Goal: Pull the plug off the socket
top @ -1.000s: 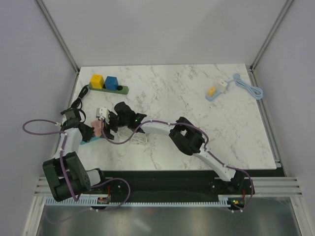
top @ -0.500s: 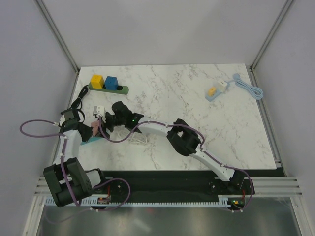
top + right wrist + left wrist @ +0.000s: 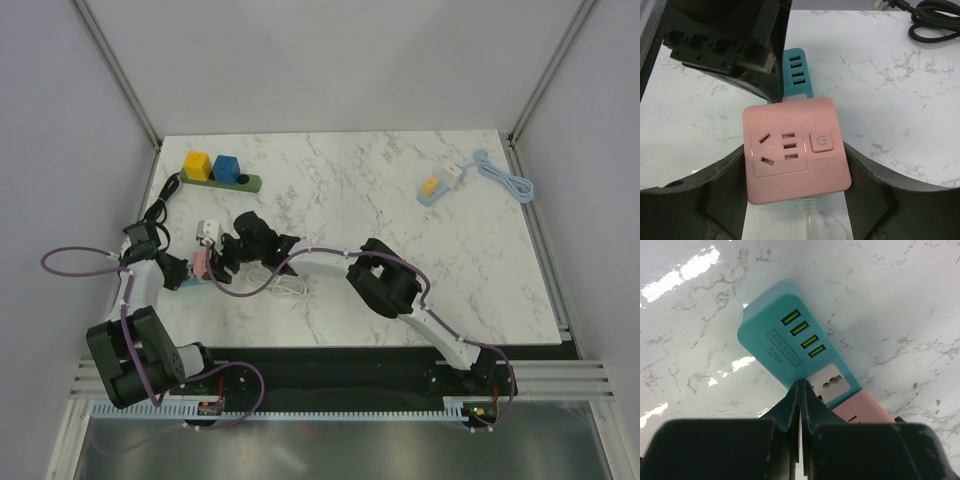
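Two rigid moulded-plastic bodies make up the assembly: a pink socket cube (image 3: 790, 150) and a teal USB power strip (image 3: 790, 335). The strip lies on the marble table (image 3: 900, 300) toward its near-left corner, with the cube plugged in on top of one end of the strip. Judged from their build, both are light, stiff and smooth-sided, so slip is the main handling risk, and resistance should come from friction at the joint, not from weight. The joint itself is hidden, so pin engagement cannot be confirmed. Take the cube on its two flat opposing side walls, clear of the power button (image 3: 820, 141) and of the white cable (image 3: 810, 220) leaving the end of the strip beneath it. The right gripper (image 3: 795, 172) is placed that way: its fingers (image 3: 722, 180) stand on either side of the cube and bear on the walls, clamped on it. The left gripper (image 3: 801, 390) has its fingers pressed together with nothing between them, tips at the strip's edge beside the universal outlet (image 3: 832, 385), apparently pinning the strip down. Pull straight up, square to the strip's top face; a tilted pull may bind the pins.
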Robot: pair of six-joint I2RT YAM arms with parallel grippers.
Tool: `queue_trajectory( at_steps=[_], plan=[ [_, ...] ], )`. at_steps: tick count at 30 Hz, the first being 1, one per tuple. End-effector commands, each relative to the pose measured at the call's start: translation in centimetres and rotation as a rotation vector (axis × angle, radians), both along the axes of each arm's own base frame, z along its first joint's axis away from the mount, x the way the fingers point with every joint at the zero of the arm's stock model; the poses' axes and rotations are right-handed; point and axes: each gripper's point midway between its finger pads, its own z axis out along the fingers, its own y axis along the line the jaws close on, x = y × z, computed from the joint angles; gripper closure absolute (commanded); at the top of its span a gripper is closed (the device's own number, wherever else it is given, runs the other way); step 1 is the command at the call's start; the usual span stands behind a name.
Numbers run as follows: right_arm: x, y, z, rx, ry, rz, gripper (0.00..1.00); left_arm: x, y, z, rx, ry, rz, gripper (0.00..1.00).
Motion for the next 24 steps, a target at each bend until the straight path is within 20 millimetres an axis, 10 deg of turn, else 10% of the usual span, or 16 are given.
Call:
queue_trajectory(
  at_steps=[1, 24],
  plan=[
    [0.1, -0.8, 4.7, 0.066, -0.066, -0.038, 0.59, 0.3, 0.0, -1.0, -0.043, 0.015, 0.032, 0.98],
    [-1.2, -1.2, 4.3, 0.048, 0.012, -0.053, 0.78, 2.6, -0.6, 1.5, -0.018, -0.139, -0.077, 0.98]
  ],
)
